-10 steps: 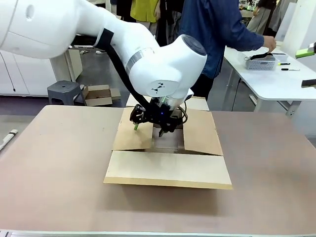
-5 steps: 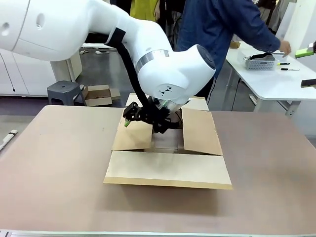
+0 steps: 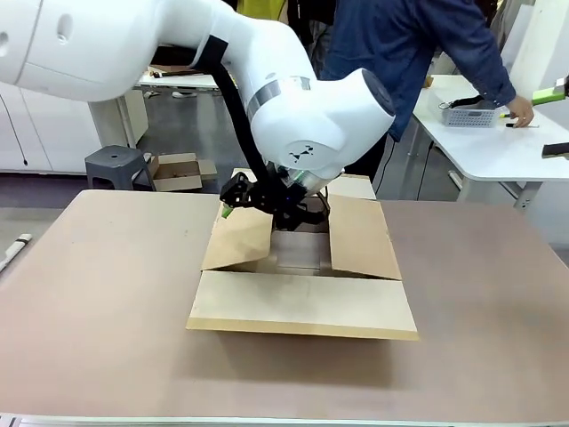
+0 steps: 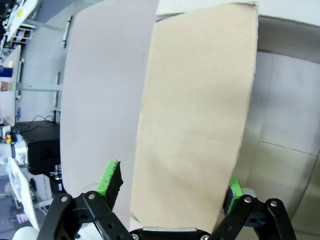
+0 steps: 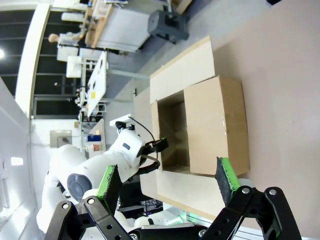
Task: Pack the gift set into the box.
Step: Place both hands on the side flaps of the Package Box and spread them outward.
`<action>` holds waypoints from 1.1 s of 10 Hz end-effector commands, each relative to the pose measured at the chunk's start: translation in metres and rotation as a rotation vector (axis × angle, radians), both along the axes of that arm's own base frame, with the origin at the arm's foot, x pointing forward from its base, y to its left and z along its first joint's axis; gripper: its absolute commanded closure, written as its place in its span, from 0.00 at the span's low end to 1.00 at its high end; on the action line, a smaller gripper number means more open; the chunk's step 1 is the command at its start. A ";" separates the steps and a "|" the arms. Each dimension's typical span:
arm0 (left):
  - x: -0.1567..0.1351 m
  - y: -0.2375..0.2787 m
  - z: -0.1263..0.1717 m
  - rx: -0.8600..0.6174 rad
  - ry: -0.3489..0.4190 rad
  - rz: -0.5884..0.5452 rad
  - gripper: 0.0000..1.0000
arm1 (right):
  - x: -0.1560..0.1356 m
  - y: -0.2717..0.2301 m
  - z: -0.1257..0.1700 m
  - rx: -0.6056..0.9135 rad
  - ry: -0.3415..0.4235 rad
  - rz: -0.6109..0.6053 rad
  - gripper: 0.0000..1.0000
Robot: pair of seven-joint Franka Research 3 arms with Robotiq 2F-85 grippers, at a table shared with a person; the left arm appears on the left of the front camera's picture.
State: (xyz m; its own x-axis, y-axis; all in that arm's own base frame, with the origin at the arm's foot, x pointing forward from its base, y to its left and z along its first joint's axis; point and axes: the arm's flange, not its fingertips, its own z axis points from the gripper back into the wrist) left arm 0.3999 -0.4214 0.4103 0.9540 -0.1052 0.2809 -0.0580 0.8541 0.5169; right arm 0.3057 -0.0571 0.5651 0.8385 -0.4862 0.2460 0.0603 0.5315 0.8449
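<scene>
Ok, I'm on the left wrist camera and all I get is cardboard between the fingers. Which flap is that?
Observer: The left side flap of the box. The left gripper is open over its far end.
Operator: Is the gift set inside yet?
Observer: No. The basket is on the white side table off to the robot's right, with the person's hand next to it.
Operator: And the right arm?
Observer: The right gripper is open, high up, looking down on the box.
</scene>
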 end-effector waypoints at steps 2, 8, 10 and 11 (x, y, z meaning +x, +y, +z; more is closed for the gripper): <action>0.001 0.026 0.014 0.005 -0.024 0.000 0.00 | 0.003 0.000 0.002 0.011 -0.023 0.010 0.00; 0.007 0.087 0.043 -0.126 -0.025 0.019 0.00 | 0.003 0.000 0.002 0.011 -0.023 0.010 0.00; 0.009 0.108 0.048 -0.221 0.022 -0.056 0.00 | 0.003 0.000 0.002 0.011 -0.023 0.010 0.00; 0.011 0.118 0.053 -0.251 0.030 -0.081 0.00 | 0.003 0.000 0.002 0.011 -0.023 0.010 0.00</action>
